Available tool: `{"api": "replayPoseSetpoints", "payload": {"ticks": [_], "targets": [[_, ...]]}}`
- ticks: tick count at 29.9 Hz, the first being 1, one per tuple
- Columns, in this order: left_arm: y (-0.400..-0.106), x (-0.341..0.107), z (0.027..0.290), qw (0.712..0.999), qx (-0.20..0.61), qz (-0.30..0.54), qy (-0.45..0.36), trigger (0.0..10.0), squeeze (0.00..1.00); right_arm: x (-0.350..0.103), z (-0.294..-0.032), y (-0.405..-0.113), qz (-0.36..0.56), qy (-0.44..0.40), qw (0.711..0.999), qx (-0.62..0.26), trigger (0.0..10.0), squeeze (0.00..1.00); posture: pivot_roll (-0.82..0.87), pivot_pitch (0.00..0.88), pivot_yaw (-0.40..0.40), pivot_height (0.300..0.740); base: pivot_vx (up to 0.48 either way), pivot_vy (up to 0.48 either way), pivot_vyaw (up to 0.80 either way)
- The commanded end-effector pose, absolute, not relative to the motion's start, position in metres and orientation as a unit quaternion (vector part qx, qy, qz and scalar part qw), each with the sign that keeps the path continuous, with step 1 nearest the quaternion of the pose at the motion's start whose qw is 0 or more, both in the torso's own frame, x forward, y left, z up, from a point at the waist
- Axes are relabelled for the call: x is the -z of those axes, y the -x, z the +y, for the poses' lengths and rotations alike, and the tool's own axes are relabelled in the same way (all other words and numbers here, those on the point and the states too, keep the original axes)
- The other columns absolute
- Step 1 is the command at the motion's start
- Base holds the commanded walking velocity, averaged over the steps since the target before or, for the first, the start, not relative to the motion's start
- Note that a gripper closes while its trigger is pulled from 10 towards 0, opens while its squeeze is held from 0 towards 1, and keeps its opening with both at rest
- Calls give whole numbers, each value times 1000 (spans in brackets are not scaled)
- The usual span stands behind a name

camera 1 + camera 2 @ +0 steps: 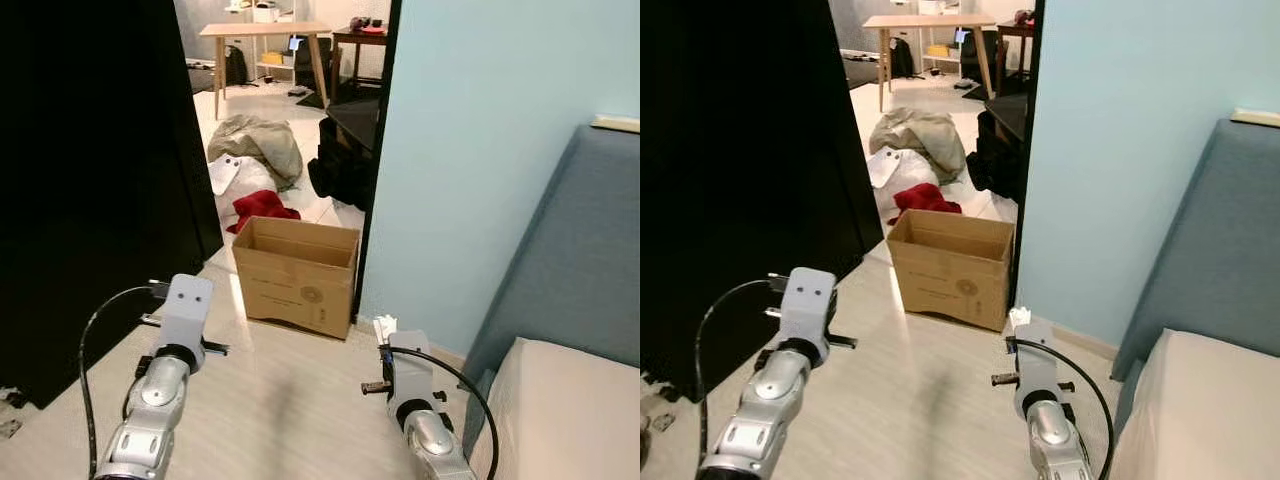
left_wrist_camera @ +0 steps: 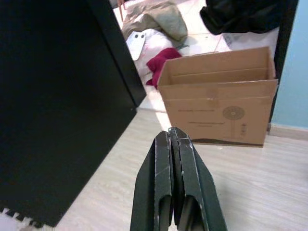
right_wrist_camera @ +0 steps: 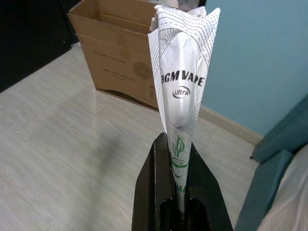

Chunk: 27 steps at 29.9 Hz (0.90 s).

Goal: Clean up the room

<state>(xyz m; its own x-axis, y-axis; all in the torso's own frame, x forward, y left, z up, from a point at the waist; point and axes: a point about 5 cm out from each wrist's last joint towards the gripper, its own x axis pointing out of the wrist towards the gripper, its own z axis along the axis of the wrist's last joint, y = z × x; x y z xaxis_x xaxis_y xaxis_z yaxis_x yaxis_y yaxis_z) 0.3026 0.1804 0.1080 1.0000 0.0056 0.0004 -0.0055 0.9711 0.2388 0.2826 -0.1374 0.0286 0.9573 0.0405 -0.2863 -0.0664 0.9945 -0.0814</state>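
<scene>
The right gripper (image 3: 175,144) pinches a crinkled white wrapper (image 3: 183,72), its "ULTRA" print legible in the right wrist view, above pale wood-grain floor (image 1: 280,400). The left gripper (image 2: 174,139) is empty, fingers pressed together. Ahead, an open cardboard box (image 1: 298,272) stands in the doorway beside the blue wall (image 1: 480,150); beyond it, red cloth (image 1: 262,207) and heaped clothes (image 1: 255,145).
</scene>
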Motion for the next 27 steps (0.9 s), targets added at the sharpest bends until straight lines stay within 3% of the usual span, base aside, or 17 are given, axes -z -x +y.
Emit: {"api": "replayPoseSetpoints", "payload": {"ticks": [1, 8, 14, 27], "targets": [[-300, -94, 184, 993, -7, 20, -112, 10000, 0, -30, -133, -285, 140, 35, 989, -31, 10000, 0, 117, 34, 7, 740, 0, 0, 0], [-289, -54, 163, 995, -13, 70, -73, 10000, 0, -27, -130, -288, 143, 28, 989, -28, 10000, 0, 77, 31, 14, 740, 0, 0, 0], [-291, -54, 146, 995, 16, 74, -69, 10000, 0, -27, -131, -289, 146, 32, 988, -34, 10000, 0, 70, 25, 19, 740, 0, 0, 0], [-291, -47, 136, 994, 24, 77, -72, 10000, 0, -25, -132, -289, 149, 47, 987, -34, 10000, 0, 66, 28, 33, 740, 0, 0, 0]]}}
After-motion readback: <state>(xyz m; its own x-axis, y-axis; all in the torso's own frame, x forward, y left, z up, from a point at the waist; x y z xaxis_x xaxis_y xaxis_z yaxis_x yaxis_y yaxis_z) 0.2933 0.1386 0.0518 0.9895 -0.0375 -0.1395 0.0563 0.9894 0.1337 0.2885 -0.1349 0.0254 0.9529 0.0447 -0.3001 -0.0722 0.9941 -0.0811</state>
